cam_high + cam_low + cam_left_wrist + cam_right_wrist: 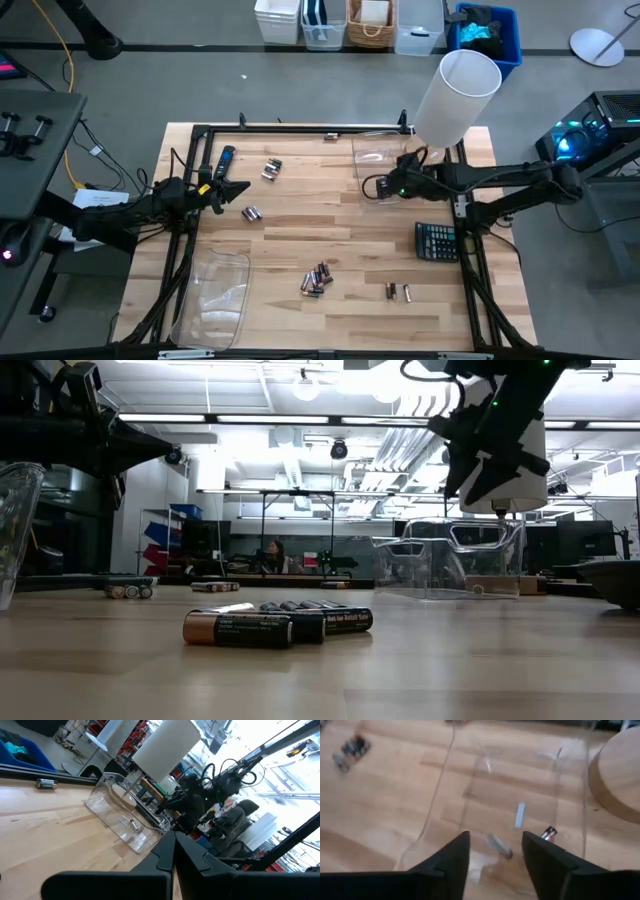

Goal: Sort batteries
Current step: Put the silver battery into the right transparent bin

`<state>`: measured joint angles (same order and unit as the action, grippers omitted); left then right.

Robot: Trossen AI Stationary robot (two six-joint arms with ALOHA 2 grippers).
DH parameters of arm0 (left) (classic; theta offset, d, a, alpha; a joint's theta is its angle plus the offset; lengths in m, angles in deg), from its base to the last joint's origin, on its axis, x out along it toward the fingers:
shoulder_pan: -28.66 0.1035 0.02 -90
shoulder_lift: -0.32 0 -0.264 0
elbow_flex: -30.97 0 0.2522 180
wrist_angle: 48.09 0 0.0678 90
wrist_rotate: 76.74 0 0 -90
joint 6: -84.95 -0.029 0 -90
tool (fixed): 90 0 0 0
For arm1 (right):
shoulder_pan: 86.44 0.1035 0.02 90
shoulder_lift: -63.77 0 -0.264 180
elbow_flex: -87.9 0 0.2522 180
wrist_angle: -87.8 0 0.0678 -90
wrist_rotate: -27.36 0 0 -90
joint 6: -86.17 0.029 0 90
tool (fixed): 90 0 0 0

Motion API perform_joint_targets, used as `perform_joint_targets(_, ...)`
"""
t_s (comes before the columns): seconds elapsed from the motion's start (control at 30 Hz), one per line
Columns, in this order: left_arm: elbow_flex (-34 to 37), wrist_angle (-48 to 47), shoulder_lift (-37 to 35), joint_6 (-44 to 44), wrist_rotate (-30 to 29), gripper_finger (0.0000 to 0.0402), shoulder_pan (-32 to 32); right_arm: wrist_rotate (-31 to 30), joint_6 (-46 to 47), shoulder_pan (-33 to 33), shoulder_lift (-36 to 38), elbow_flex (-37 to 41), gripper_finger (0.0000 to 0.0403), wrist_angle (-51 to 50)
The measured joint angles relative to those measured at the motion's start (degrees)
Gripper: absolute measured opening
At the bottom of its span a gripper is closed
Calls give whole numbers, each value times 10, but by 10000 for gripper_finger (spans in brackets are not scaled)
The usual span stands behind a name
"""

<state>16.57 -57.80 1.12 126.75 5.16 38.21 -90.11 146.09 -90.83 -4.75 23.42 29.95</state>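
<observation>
Batteries lie in loose groups on the wooden table: a cluster (271, 168), a pair (251, 213), a cluster (317, 280) that sits close in the low view (275, 625), a pair (398, 291), and two by the far edge (331, 137). My right gripper (375, 187) hangs open above a clear container (380, 160), its fingers (462, 852) pointing down into it. Two small silvery batteries (500, 846) (548, 833) lie on the container's floor. My left gripper (243, 187) is shut (173, 840) and hovers above the table's left part, holding nothing.
A second clear container (215, 295) stands at the near left corner. A black-and-blue remote (222, 163) lies by the left arm, and a dark calculator (436, 241) lies on the right. A white cylinder (460, 95) stands on a round wooden base (620, 775) beside the far container.
</observation>
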Motion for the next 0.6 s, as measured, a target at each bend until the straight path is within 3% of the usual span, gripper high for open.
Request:
perform_joint_targets(0.1,0,0,0,0,0,0,0,59,2,18,3,0,211,-3)
perform_joint_targets(0.23,0,0,0,0,0,0,0,143,60,114,8,-1,212,-3)
perform_joint_targets(0.4,0,0,0,0,0,0,0,288,264,286,-14,-2,202,-50)
perform_joint_targets(0.6,0,0,0,0,0,0,0,336,487,458,-99,-2,195,-41)
